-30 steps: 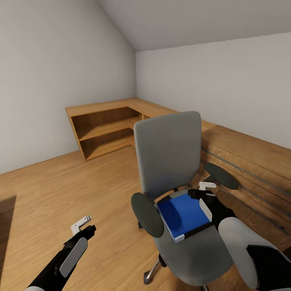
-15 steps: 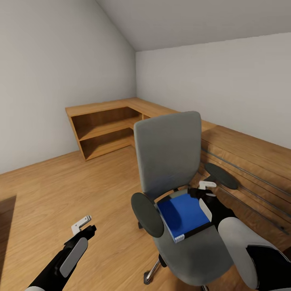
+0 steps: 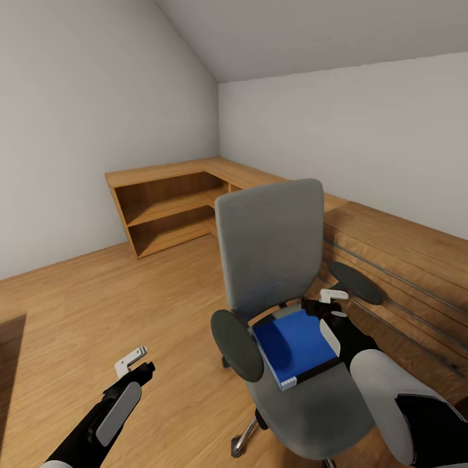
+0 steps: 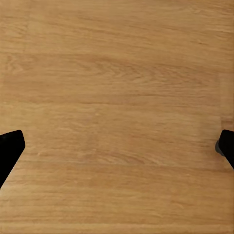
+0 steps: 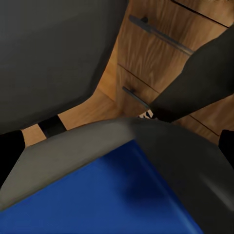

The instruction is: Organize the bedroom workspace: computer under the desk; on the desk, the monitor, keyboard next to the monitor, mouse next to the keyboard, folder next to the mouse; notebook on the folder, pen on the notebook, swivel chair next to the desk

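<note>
Left gripper [image 3: 134,362] held out low and to the left on a black arm with fingers spread wide apart, right gripper [image 3: 331,305] reached further forward on a bent white and black arm, also with fingers spread apart.

The swivel chair [image 3: 286,312] stands on the light wood floor [image 3: 130,305], the blue folder [image 3: 296,348] lying flat on its grey seat, oak shelving [image 3: 169,201] at eleven o'clock.

Open floor left, chair crowded right

Bare light wood floor [image 3: 97,305] lies clear toward 9 o'clock; grey upholstered swivel chair's [image 3: 270,250] black armrests and oak drawer fronts [image 3: 396,273] hem the seat at 3 o'clock.
</note>
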Controlling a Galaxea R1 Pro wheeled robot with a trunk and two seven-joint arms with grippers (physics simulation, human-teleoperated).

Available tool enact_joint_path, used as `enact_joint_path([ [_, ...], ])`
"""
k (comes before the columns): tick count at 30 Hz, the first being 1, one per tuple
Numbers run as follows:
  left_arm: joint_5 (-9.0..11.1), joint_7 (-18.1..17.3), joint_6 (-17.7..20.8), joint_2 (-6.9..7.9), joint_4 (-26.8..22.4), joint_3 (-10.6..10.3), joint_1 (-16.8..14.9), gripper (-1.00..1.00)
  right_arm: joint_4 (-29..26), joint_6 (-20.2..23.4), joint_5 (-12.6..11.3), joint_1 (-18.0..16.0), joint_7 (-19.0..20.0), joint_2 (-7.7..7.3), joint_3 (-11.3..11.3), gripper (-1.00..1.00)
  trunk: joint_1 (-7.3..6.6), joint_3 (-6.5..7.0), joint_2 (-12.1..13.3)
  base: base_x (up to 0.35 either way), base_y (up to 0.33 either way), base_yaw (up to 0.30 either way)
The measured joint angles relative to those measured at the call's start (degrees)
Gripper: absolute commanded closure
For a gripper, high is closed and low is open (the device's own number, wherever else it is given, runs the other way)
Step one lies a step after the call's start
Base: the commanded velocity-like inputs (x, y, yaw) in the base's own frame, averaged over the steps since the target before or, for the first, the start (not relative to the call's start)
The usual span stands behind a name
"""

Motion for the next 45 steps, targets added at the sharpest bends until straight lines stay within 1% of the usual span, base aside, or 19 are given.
enact_joint_path([
  [10,-0.1,0.0,0.0,0.04,0.0,0.0,0.0,-1.00,0.0,-0.5,-0.1,0.0,0.0,0.08,-0.1,-1.00,0.00,0.00,0.0,0.000,0.000,0.000],
  [22,-0.1,0.0,0.0,0.09,0.0,0.0,0.0,-1.00,0.0,-3.8,0.0,0.1,-0.2,0.09,0.0,-1.00,0.00,0.00,0.0,0.000,0.000,0.000],
  [30,-0.1,0.0,-0.1,-0.02,0.0,0.0,0.0,-1.00,0.0,-4.2,0.0,0.1,-0.2,0.09,0.0,-1.00,1.75,-1.43,-3.2,0.000,0.000,0.000],
  [45,0.0,0.0,-0.1,-0.09,0.1,-0.1,0.0,-1.00,0.0,-4.4,0.0,0.1,-0.2,0.09,0.0,-1.00,1.76,-1.44,-3.2,0.000,0.000,0.000],
])
